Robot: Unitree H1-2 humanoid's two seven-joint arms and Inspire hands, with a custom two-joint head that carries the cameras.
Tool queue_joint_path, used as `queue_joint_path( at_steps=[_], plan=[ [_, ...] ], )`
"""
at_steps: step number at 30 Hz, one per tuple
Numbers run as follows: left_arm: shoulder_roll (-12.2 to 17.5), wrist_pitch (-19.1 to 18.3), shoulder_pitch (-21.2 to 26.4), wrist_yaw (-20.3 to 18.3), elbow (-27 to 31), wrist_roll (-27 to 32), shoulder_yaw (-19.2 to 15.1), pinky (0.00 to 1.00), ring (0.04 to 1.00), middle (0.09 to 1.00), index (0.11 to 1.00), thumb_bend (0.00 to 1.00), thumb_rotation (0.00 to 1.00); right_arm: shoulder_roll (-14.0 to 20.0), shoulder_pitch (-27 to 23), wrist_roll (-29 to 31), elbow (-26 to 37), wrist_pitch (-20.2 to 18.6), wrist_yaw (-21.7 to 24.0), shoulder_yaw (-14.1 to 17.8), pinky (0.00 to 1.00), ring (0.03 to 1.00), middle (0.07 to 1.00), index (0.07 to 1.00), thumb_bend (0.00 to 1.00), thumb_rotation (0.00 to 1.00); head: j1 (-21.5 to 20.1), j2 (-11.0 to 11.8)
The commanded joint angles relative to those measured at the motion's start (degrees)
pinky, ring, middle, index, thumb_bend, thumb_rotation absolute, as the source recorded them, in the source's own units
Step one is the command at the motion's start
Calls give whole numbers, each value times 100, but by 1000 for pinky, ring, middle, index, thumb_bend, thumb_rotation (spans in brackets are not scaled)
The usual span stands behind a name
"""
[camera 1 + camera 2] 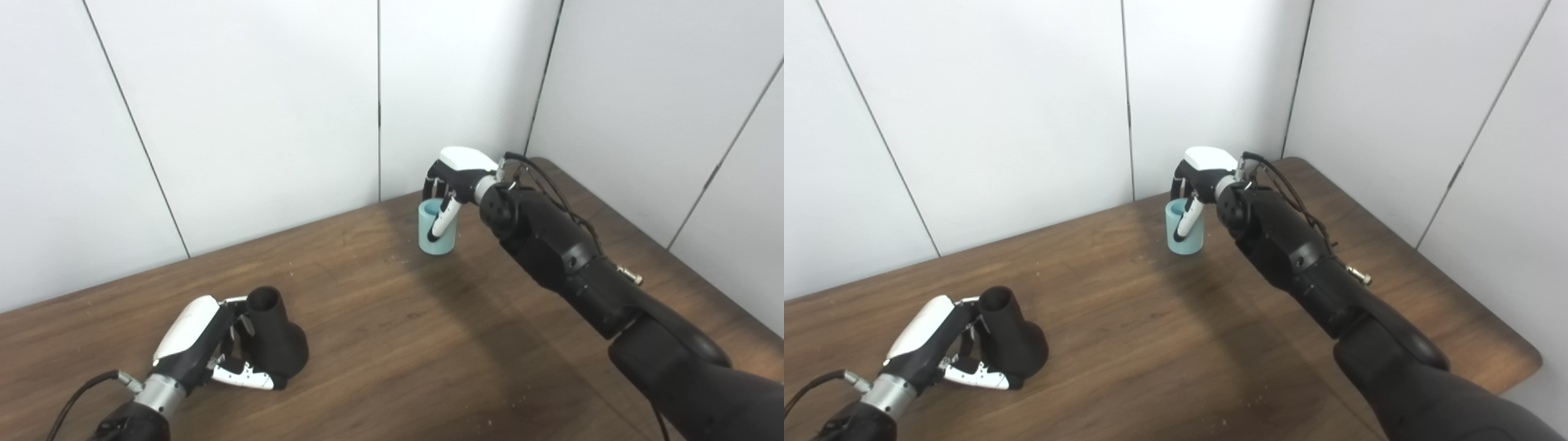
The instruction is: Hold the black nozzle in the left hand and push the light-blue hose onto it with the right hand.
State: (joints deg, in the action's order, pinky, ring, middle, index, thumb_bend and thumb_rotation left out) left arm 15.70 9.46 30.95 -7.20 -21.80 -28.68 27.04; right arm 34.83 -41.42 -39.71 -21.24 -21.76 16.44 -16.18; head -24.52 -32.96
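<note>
The black nozzle (pixel 277 334) stands upright on the brown table (pixel 392 343) at the front left, narrow neck up and wide base down. My left hand (pixel 205 346) is wrapped around it, thumb across the base and fingers behind the neck. At the back of the table stands the light-blue hose (pixel 436 228), a short open tube. My right hand (pixel 456 180) reaches down over its top from the right, with the thumb on the front wall and the fingers behind the rim, so it is shut on the hose. The hose looks to be resting on the table.
White wall panels (pixel 257 110) close in the table at the back and on the right. The right forearm (pixel 563 257) stretches diagonally across the table's right half. The table's right front corner (pixel 1528 355) shows in the right eye view.
</note>
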Motion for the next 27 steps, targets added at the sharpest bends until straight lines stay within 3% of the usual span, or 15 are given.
queue_joint_path(
  at_steps=[1,4,8,11,20,27],
  plan=[
    [360,-526,-483,-426,-331,-347,135,405,486,470,489,527,0,126,-212,-2,67,146,-174,102,422,452,439,534,521,3,-7,-7],
    [363,-512,-467,-418,-378,-336,126,415,504,490,482,526,0,159,-170,11,109,131,-148,117,320,348,418,505,524,0,14,-18],
    [344,-548,-451,-437,-386,-326,123,410,494,482,485,527,0,224,-119,-16,211,126,-61,83,441,475,477,472,519,0,12,-24],
    [343,-596,-466,-463,-318,-322,117,394,477,474,487,527,0,265,-107,-17,222,159,-25,64,486,514,489,451,516,0,13,-26],
    [299,-658,-464,-444,-300,-340,129,370,476,477,487,527,0,312,-143,24,332,227,-53,184,452,479,497,463,519,0,63,-41],
    [212,-697,-411,-416,-372,-366,172,422,487,461,492,527,0,187,-305,138,681,348,-156,386,437,476,490,467,519,0,234,-18]
  ],
)
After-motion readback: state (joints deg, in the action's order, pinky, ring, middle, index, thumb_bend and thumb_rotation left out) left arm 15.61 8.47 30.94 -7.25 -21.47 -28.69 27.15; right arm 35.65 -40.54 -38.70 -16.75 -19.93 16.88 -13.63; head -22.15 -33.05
